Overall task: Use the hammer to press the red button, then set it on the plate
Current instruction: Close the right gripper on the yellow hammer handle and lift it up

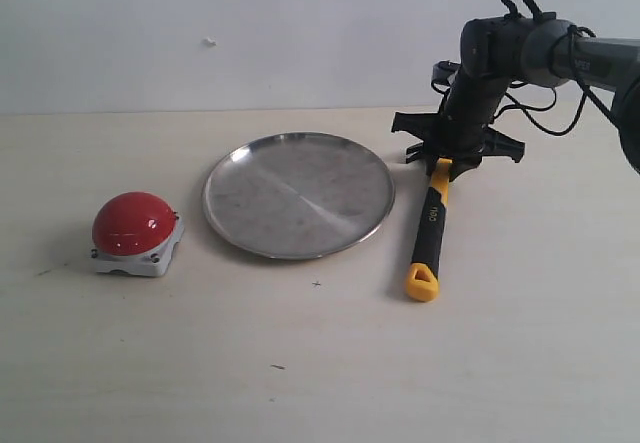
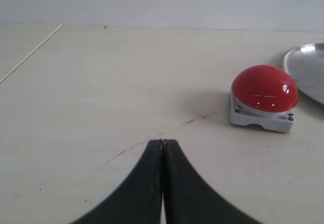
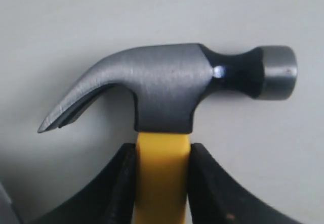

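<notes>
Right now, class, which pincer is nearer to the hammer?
Right. The right pincer grips the hammer by its yellow shaft, just below the head. The left pincer is shut and empty over the table, off by the red button, with the plate between it and the hammer.

Plate btwn hammer & red button; gap each side.

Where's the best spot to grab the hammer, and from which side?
Grip the yellow shaft just under the head, coming from above. The hammer lies flat on the table with both narrow sides of the shaft free, so the right gripper fits one finger on each side, as here.
</notes>
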Robot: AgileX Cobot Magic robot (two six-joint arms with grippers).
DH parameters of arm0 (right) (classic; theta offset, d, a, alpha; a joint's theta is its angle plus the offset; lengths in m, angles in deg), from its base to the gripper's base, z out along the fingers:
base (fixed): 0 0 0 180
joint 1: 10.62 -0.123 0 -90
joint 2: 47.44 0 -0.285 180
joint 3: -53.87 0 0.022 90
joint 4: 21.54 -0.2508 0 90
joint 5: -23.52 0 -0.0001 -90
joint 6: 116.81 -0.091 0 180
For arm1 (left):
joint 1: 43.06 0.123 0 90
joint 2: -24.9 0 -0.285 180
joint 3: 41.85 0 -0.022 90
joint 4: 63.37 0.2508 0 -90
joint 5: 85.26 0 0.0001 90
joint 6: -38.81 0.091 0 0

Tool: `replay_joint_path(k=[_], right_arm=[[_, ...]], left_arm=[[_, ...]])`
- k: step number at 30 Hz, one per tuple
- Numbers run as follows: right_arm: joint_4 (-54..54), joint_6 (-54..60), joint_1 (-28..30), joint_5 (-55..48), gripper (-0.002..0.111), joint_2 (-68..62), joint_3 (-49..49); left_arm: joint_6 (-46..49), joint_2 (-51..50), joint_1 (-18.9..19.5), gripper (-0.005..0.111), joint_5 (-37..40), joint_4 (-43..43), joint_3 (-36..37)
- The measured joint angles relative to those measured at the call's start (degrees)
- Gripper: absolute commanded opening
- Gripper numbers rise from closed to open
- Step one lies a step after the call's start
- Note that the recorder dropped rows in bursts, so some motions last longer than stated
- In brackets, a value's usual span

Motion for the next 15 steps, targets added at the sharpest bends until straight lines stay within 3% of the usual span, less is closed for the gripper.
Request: replay_joint_path(k=[15], right_arm=[[-0.5, 8.6, 0.0, -2.6, 0.0, 8.3, 0.9]], left_arm=[[0.0, 0.0, 0.0, 0.0, 0.0, 0.0, 0.0]])
